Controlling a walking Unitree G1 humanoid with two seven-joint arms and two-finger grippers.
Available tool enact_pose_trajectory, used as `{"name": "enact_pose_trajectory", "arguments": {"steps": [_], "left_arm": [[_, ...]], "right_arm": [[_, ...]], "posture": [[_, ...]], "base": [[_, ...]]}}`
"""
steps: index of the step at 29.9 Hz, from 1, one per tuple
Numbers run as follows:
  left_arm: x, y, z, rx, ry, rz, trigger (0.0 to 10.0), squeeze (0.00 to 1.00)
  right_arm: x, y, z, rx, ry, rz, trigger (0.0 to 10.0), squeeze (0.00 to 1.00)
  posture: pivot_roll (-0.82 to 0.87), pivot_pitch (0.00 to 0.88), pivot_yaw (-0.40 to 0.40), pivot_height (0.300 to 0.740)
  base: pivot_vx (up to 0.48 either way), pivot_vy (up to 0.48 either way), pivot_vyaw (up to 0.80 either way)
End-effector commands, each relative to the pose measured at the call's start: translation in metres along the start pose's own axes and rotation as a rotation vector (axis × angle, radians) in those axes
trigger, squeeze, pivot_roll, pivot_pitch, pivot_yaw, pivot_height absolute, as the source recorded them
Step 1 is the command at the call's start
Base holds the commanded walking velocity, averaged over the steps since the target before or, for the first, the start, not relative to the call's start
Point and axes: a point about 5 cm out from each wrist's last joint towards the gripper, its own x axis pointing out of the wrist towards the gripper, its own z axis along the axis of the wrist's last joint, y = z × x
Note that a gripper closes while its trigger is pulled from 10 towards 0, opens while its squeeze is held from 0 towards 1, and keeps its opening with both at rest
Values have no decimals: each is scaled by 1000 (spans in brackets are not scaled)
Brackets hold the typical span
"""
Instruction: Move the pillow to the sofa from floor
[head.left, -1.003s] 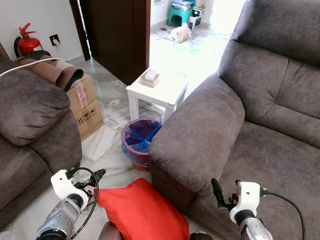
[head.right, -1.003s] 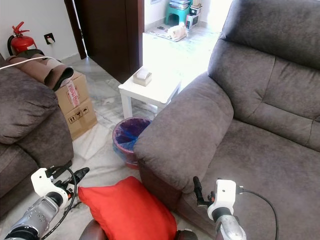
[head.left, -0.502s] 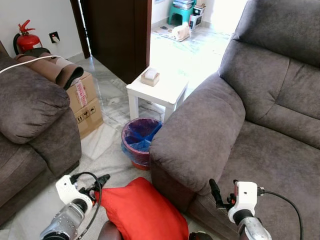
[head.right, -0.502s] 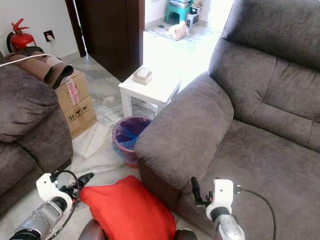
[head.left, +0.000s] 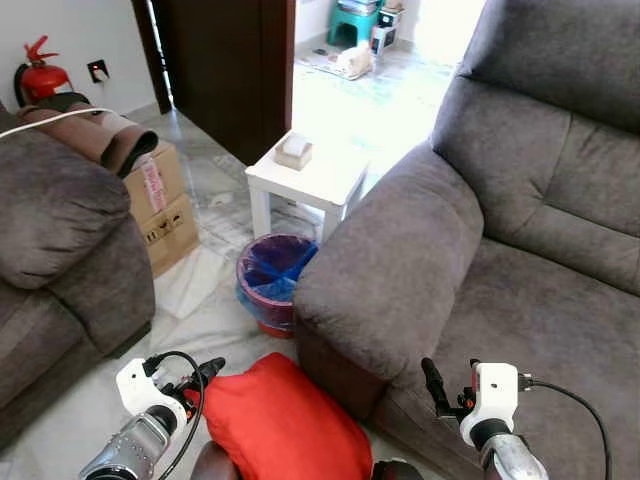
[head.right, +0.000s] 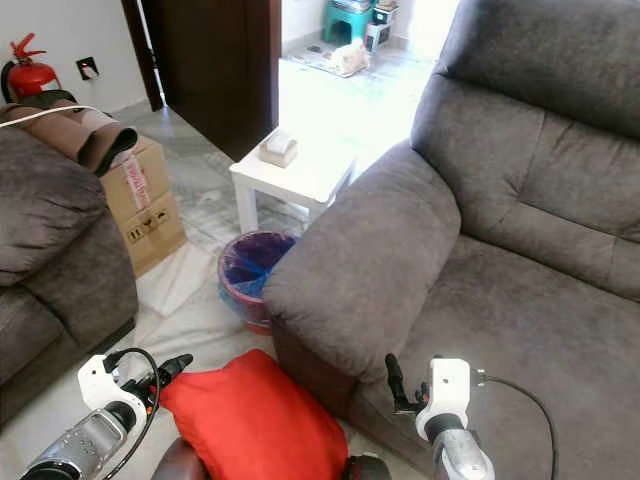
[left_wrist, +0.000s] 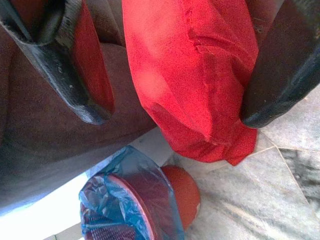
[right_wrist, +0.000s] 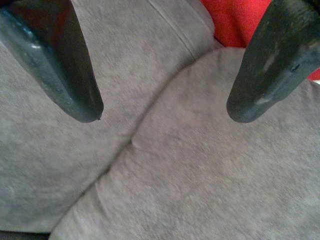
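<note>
The red pillow (head.left: 285, 425) is seen on the floor against the sofa (head.left: 400, 270) arm. The left gripper (left_wrist: 175, 107) is nearer, fingers spread around its corner, not clamped. The right gripper (right_wrist: 162, 107) is held open over the sofa seat.

Matt red cloth pillow (head.left: 285, 425), plush grey sofa (head.left: 480, 250), glossy marble floor (head.left: 215, 290)

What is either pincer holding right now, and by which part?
Nothing is held. The left pincer is open, its fingers straddling the upper corner of the red pillow without closing on it. The right pincer is open over the sofa seat.
</note>
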Motion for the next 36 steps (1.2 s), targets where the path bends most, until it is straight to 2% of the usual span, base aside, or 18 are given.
{"name": "enact_pose_trajectory", "arguments": {"steps": [1,12,23,27,32,34,36], "left_arm": [[-3,8,-4,-9,19,28,10000,0],[-1,4,-9,-47,20,21,10000,0],[-3,6,-33,-45,168,45,10000,0],[-6,11,-40,11,231,79,10000,0],[-8,14,-38,58,237,96,10000,0],[-8,16,-39,121,257,105,10000,0],[-9,18,-42,141,278,136,10000,0]], "right_arm": [[-2,-6,0,-18,8,-4,10000,0],[-4,-16,7,-64,2,5,10000,0],[2,-8,11,-71,-2,27,10000,0],[0,-8,8,-68,3,21,10000,0],[-1,-7,6,-60,8,16,10000,0],[0,-6,6,-60,7,17,10000,0],[0,-7,6,-58,6,14,10000,0]], "posture": [[-41,154,-83,607],[-53,163,-124,607],[-48,154,-113,607],[-45,150,-105,607],[-41,143,-96,607],[-42,142,-95,607],[-43,142,-94,607]], "base": [[0,0,0],[0,0,0],[0,0,0],[0,0,0],[0,0,0],[0,0,0],[0,0,0]]}}
